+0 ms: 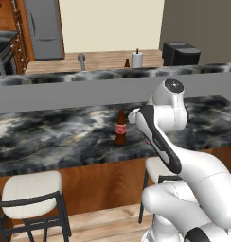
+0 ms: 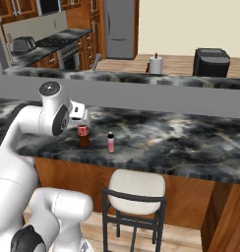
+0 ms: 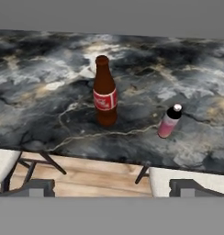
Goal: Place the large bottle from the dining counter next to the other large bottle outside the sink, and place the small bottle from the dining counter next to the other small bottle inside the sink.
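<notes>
The large bottle [image 1: 120, 127] [image 2: 83, 137] [image 3: 105, 94], dark brown with a red label, stands upright on the marbled dining counter [image 1: 51, 137] [image 2: 181, 142] [image 3: 36, 92]. The small bottle [image 2: 110, 142] [image 3: 169, 121], pink with a black cap, stands a short way to its right. My gripper [image 3: 114, 189] hangs open and empty above the counter's front edge, short of both bottles. The other large bottle [image 1: 127, 63] shows its top beyond the raised ledge, beside the paper towel roll. That ledge hides the sink and the other small bottle.
A white paper towel roll [image 1: 137, 59] [image 2: 155, 64] and a dark appliance [image 1: 180, 53] [image 2: 212, 61] stand on the far counter. A grey raised ledge [image 1: 65, 90] [image 2: 166, 96] backs the dining counter. Cushioned stools [image 1: 32, 189] [image 2: 136, 189] stand below its front edge.
</notes>
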{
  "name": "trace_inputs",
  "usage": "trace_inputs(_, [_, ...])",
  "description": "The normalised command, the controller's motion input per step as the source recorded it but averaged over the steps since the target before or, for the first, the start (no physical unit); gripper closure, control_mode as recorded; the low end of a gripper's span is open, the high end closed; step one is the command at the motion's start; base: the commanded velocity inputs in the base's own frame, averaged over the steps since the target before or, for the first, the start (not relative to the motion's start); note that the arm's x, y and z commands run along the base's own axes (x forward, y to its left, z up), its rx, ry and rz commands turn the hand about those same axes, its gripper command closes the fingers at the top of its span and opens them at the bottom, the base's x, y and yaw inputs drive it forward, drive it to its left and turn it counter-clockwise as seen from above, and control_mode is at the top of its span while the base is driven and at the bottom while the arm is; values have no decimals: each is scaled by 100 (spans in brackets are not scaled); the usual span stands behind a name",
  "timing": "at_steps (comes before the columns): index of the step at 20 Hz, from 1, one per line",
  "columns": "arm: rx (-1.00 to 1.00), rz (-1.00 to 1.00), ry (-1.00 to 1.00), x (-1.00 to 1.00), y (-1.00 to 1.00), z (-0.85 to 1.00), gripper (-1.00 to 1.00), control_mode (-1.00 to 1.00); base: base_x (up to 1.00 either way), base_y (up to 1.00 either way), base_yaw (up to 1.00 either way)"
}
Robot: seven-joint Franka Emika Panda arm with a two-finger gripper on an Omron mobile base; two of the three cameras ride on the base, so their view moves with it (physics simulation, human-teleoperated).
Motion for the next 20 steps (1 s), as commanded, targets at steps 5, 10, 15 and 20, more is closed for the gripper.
trace_inputs(5, [0,0,-4,25,7,-17,-100,-100,0,0,0])
trace_inputs(10, [0,0,-1,37,15,-13,-100,-100,0,0,0])
trace_inputs(15, [0,0,0,42,17,-13,-100,-100,0,0,0])
trace_inputs(20, [-1,0,0,45,12,-10,-100,-100,0,0,0])
